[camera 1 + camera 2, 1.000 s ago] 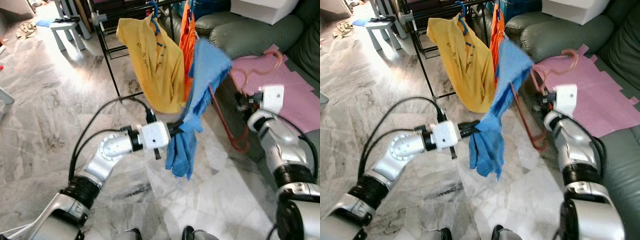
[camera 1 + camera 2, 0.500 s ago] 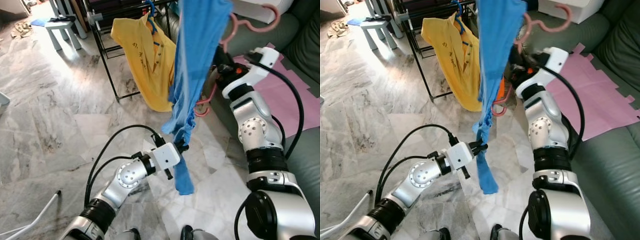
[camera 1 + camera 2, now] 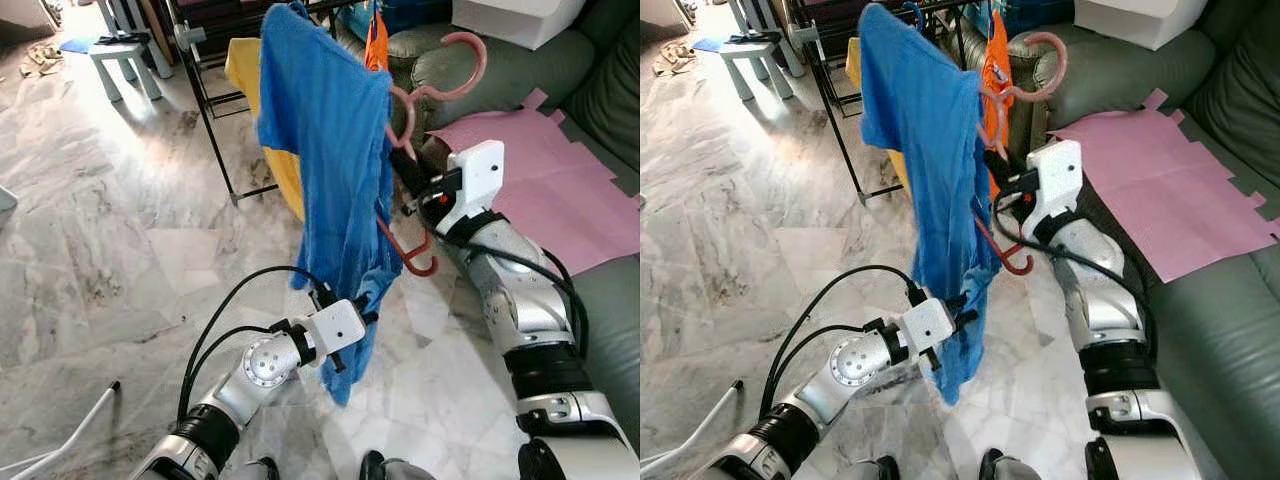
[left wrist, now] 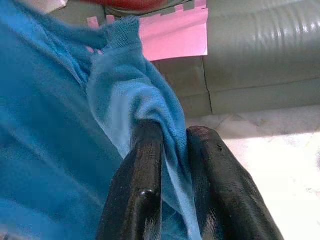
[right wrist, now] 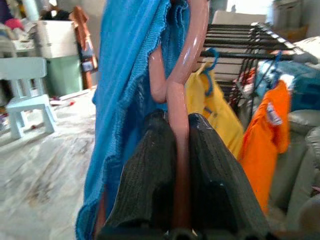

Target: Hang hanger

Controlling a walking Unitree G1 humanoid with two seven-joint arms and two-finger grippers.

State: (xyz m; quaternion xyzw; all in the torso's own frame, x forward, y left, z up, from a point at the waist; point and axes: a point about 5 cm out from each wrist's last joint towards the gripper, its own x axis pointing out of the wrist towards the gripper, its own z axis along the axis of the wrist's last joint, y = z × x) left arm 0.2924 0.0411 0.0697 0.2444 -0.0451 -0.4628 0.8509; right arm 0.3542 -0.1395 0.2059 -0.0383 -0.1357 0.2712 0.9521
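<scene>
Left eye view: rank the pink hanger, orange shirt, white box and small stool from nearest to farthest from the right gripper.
1. Pink hanger: clamped in the right gripper, carrying the blue shirt.
2. Orange shirt: on the rack just beyond the gripper.
3. White box: on the sofa, farther back to the right.
4. Small stool: far left, across the floor.

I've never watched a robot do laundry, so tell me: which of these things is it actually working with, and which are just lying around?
Part of the job:
- pink hanger, clamped in the right gripper
- blue shirt draped on it, hem pinched by the left gripper
- black rack

Just lying about:
- yellow shirt and orange shirt already hung
- pink sheet on the sofa
- small stool
</scene>
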